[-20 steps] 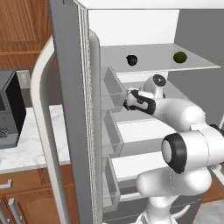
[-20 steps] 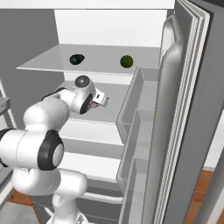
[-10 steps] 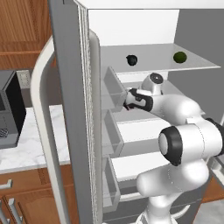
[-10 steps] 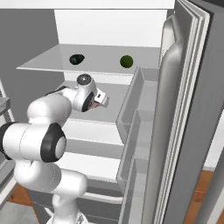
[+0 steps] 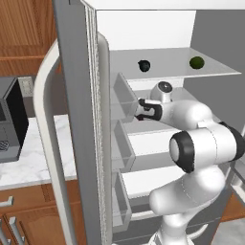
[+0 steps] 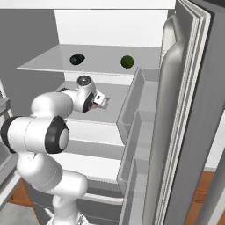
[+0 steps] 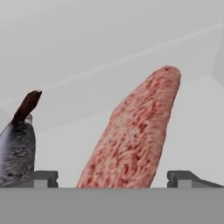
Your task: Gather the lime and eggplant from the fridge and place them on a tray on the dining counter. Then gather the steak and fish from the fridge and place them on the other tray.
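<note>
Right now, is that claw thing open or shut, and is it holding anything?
Gripper: open, holding nothing. Its fingers stand wide on either side of the steak, not yet pressed against it.

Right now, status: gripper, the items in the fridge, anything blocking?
Gripper open, empty, inside fridge. Steak lined up between the fingertips, fish beside it. Lime and eggplant on the upper shelf. Nothing blocking.

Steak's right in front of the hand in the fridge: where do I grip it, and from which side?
Grip the steak across its narrow width, coming straight ahead: the open gripper already straddles its wide near end. It tapers away from the hand, and the fish lies just off one fingertip, so stay centred.
</note>
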